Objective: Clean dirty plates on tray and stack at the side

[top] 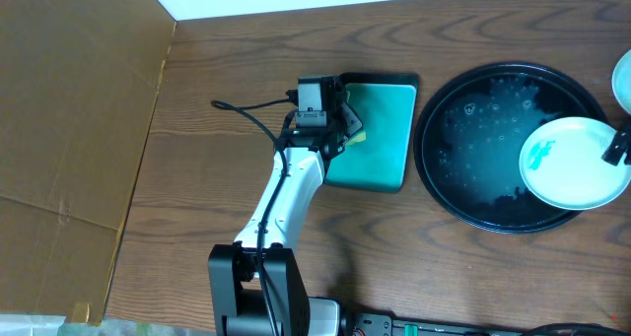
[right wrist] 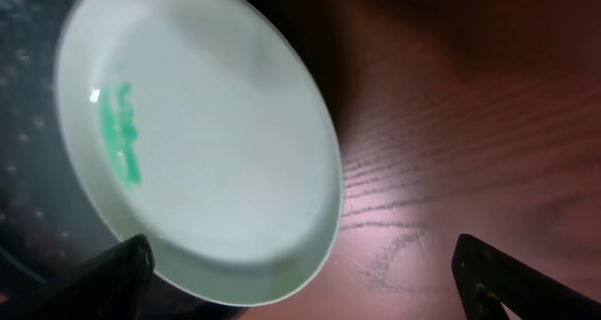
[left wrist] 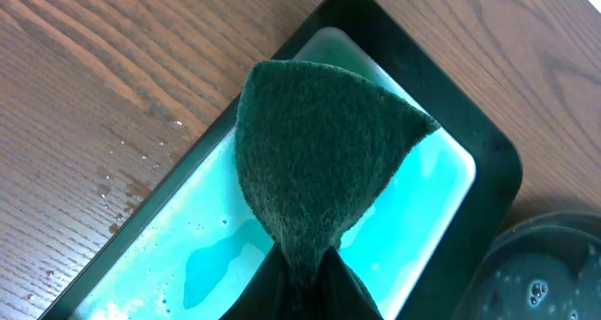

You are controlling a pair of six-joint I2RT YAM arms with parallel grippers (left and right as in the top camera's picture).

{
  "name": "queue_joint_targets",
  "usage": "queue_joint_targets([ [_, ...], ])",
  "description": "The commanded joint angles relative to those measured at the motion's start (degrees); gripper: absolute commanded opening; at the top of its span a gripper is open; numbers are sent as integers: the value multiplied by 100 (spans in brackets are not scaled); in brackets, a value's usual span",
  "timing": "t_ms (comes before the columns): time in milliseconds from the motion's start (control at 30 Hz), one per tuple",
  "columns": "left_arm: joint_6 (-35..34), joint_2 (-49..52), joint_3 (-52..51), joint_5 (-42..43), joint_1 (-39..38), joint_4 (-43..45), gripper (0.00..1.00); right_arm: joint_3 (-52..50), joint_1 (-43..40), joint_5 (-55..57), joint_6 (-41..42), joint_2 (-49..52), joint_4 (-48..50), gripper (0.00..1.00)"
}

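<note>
Left gripper [top: 335, 129]: clenched on a dark green sponge [left wrist: 319, 160]. The sponge is pinched at its lower end and fans out upward in the left wrist view; the fingers themselves are barely visible beneath it. The sponge hangs over the left portion of the teal dish [left wrist: 423, 207], a rectangular dish with a dark rim. Whether it touches the dish floor cannot be told. A thin film of liquid lies in the dish, and small droplets sit on the wooden table [top: 227, 60] just beside the dish's long edge.

Right gripper [right wrist: 302, 252]: released, jaws spread wide. One finger stands at the lower rim of a pale mint plate [right wrist: 216, 142]; the other stands well apart from it, over bare table. The plate is not gripped.

This plate lies at the right side of the round black tray [top: 473, 109], overlapping the tray's right rim, with part of it above the table. It carries a teal smear [right wrist: 122, 137] near its left rim. The tray floor is wet, with scattered droplets.

The edge of a second plate [top: 623, 80] shows at the right border of the overhead view, off the tray. The teal dish sits just left of the tray. A cardboard sheet [top: 69, 129] covers the table's left side.
</note>
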Motion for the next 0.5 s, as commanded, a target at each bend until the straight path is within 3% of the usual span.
queue_joint_targets([
  [0,50,-24,13,-72,4,13,7,-437,103,210,345,37,326,99],
  [267,48,-24,13,-72,4,24,7,-857,127,-7,529,37,1019,99],
  [367,48,-24,13,-72,4,31,7,-1008,149,129,579,37,1169,84],
  [467,48,-24,13,-72,4,33,7,-1311,155,278,761,44,1521,83],
])
